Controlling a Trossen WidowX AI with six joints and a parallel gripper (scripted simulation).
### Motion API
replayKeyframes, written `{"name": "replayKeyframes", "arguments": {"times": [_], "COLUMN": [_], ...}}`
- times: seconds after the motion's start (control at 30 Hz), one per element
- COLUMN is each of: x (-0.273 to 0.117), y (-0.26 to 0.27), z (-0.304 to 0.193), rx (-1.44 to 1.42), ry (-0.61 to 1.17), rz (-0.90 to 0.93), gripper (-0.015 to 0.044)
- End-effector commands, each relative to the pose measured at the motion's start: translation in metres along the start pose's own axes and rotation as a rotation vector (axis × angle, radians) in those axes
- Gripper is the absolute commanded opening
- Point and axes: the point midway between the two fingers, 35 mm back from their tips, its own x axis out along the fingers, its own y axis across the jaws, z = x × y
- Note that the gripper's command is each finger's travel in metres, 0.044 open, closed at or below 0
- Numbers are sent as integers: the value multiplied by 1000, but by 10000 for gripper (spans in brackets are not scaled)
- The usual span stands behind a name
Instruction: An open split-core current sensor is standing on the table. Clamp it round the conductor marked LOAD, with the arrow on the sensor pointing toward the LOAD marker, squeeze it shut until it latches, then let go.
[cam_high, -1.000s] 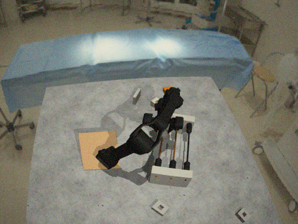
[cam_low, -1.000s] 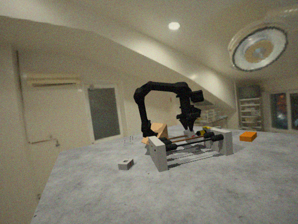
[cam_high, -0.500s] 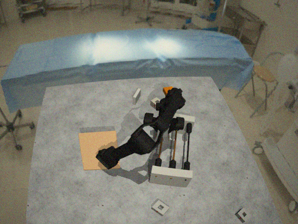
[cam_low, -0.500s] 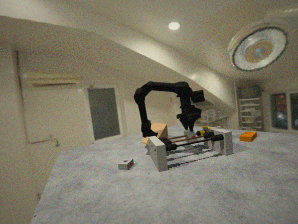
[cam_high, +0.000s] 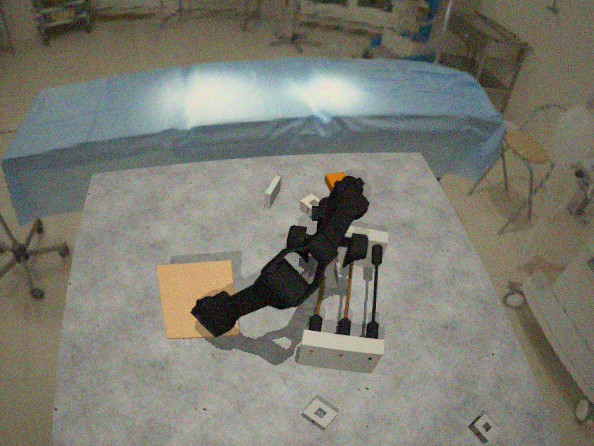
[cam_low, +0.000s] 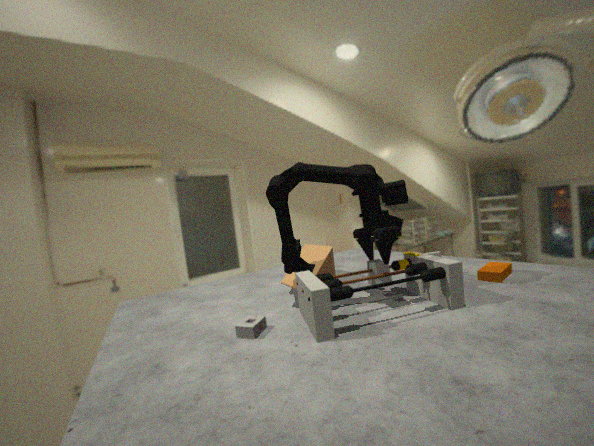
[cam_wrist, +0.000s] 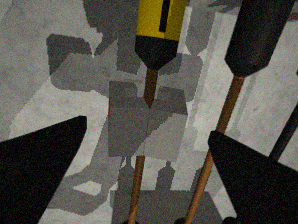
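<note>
The grey split-core sensor (cam_wrist: 127, 130) (cam_low: 378, 274) sits round the copper conductor (cam_wrist: 136, 185) that carries the yellow sleeve (cam_wrist: 150, 17) with a black mark. Its two halves meet along a thin seam in the wrist view, with a notch at the sleeve end where the conductor shows. The frames do not show whether it is latched. Its arrow cannot be made out, and no lettering is readable. My gripper (cam_wrist: 150, 129) (cam_low: 379, 262) is open and empty, with a finger on either side of the sensor, clear of it. The arm hides the sensor in the top view.
A second copper conductor (cam_wrist: 230, 107) and a black one (cam_high: 375, 290) run alongside, between two white end blocks (cam_high: 340, 352) (cam_low: 452, 280). A tan board (cam_high: 175, 295) stands left. An orange block (cam_high: 334, 180) (cam_low: 494, 271), a pale slab (cam_high: 272, 191) and several small square-holed pieces lie around.
</note>
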Motion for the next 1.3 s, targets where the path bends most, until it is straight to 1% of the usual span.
{"name": "replayKeyframes", "arguments": {"times": [0.0,0.27,0.8,0.97,1.27], "x": [29,33,58,61,56], "y": [2,2,1,1,0], "z": [-4,-4,-4,-4,-3], "rx": [-11,-12,-11,-11,-3], "ry": [15,15,16,16,8], "rz": [0,-1,-1,-1,-1], "gripper": [440,440,440,440,380]}}
